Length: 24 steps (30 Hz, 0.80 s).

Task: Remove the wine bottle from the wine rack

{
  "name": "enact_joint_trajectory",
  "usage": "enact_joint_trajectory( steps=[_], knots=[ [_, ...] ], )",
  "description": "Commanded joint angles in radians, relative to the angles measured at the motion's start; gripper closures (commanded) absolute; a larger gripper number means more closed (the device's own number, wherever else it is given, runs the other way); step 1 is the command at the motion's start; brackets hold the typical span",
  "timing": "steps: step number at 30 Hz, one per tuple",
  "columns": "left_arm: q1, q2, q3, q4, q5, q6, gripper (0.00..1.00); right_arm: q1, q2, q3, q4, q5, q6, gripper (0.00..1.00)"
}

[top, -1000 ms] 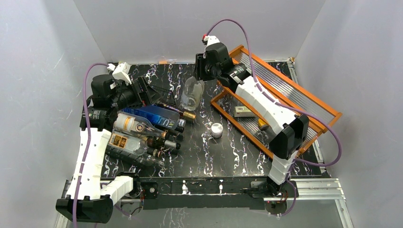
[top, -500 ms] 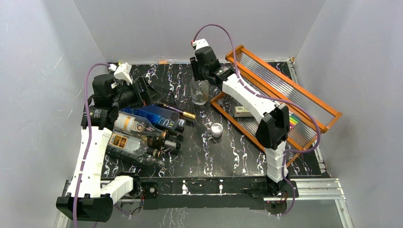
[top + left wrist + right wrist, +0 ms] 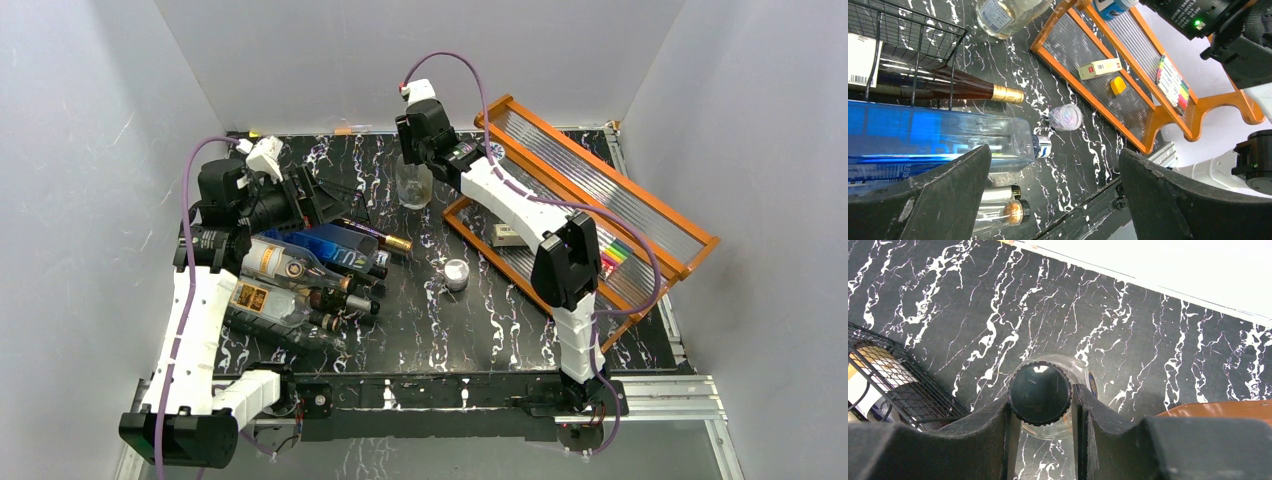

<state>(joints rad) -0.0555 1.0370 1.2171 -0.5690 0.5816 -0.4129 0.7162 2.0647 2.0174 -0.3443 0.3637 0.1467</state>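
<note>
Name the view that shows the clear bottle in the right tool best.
Top external: the clear bottle stands upright below the right tool. Right wrist shows its cap and part of its body from above; left wrist crops it.

No text can be read. Barcodes only: on a white label (image 3: 860, 60) inside the wine rack (image 3: 923, 30) at left, and on a small box (image 3: 1099, 68) on the orange shelf (image 3: 1160, 120) at right. The clear bottle (image 3: 1008, 15) has a blurred label.

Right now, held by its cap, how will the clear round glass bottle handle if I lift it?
Likely rigid but breakable: the clear round glass bottle is bare glass. The right gripper pinches only its ribbed black cap, so the body may swing. Laid down, it would probably roll.
</note>
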Motion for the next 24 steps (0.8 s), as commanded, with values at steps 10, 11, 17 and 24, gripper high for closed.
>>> enact_joint_trajectory(
  steps=[10, 11, 17, 24],
  knots=[
    [-0.020, -0.078, -0.055, -0.031, 0.049, -0.005, 0.02, -0.003, 0.082, 0.161, 0.314, 0.104, -0.081, 1.00],
    [-0.023, -0.080, -0.061, -0.031, 0.045, -0.003, 0.02, -0.004, 0.099, 0.197, 0.301, 0.111, -0.084, 1.00],
    [-0.059, -0.079, -0.044, -0.054, 0.016, 0.020, 0.02, -0.005, 0.110, 0.205, 0.304, 0.132, -0.077, 1.00],
    [-0.076, -0.062, -0.020, -0.059, 0.003, 0.036, 0.02, -0.004, -0.025, -0.049, 0.405, 0.112, -0.035, 0.94]
  ],
)
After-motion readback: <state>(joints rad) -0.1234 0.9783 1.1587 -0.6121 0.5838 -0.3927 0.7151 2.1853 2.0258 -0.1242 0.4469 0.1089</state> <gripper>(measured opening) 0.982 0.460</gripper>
